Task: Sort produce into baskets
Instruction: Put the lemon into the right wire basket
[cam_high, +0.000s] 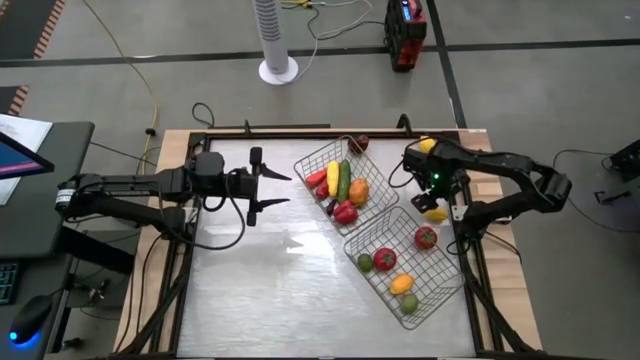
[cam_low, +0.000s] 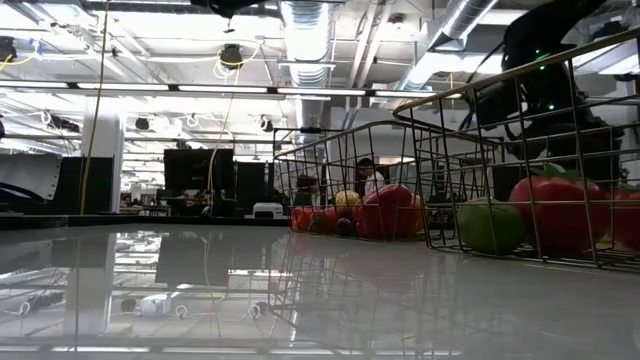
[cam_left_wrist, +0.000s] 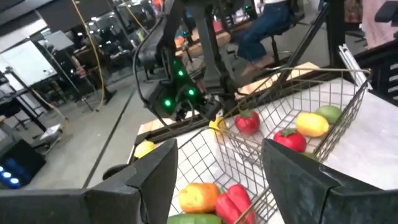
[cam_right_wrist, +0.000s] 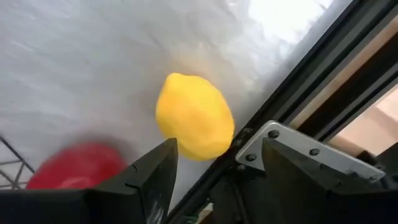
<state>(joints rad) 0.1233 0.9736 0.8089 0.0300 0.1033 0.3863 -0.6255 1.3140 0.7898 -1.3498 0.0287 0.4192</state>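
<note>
Right end effector (cam_high: 437, 200) open and empty, poised above yellow lemon (cam_right_wrist: 194, 116) lying on desk (cam_high: 260, 290) against frame rail (cam_right_wrist: 298, 81) beside nearer basket (cam_high: 445, 285); likely to pinch the rail or nudge lemon away; left end effector (cam_high: 272, 190) open, idle.

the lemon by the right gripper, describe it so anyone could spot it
Find the near basket on the table's right side. Past its far right corner, beside the black frame rail, the lemon lies on bare table under the right gripper. It is plain yellow and outside both baskets.
</note>
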